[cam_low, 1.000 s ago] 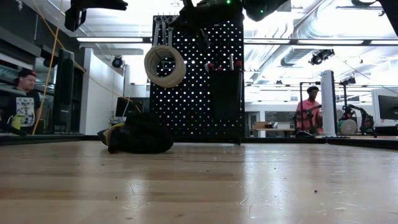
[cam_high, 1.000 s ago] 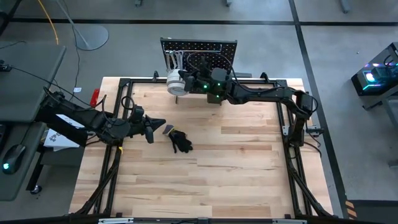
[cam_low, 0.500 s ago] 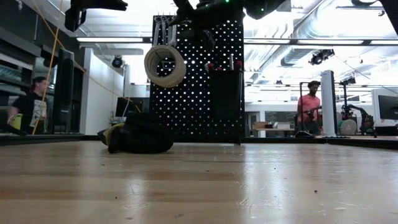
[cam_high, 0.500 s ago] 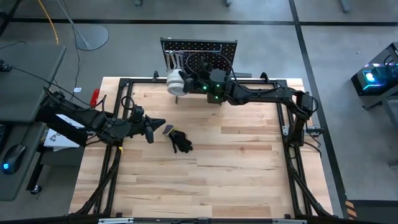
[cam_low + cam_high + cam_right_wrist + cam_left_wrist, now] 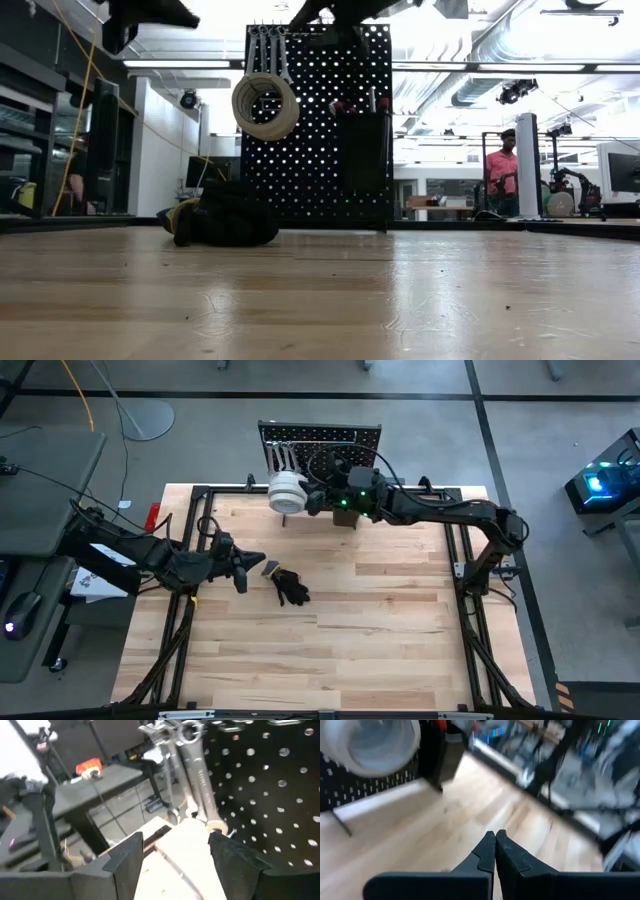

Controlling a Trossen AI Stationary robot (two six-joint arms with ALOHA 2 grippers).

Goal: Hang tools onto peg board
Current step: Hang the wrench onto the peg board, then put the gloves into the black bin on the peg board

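Wood: a pale plank worktop (image 5: 340, 610) inside a dark frame carries the scene
Peg board (image 5: 318, 130): black, upright at the far edge of the worktop, dotted with small holes
White tape roll (image 5: 265, 106): hangs on the front of the peg board, toward its left side in the low view; from above it shows as a white cylinder (image 5: 285, 491) just in front of the board
Silver wrenches (image 5: 192, 757): hang side by side at the top of the peg board, above the tape roll; in the low view they show as pale bars (image 5: 268, 48)
Small black bin (image 5: 363, 150): fixed to the peg board to the right of the tape roll in the low view, with red-tipped handles (image 5: 340, 105) standing up from it
Black work glove: lies on the worktop, well apart from the peg board, as a dark heap (image 5: 222, 213) in the low view
Right end effector (image 5: 318, 500): close to the peg board, just beside the tape roll; its two dark fingers (image 5: 125, 854) stand apart with nothing between them, pointing toward the wrenches
Left end effector (image 5: 252, 560): high over the worktop near the left side, to the left of the glove as seen from above, its fingertips (image 5: 487, 851) pressed together and empty
Person (image 5: 501, 172): in a red top, standing in the room behind the worktop
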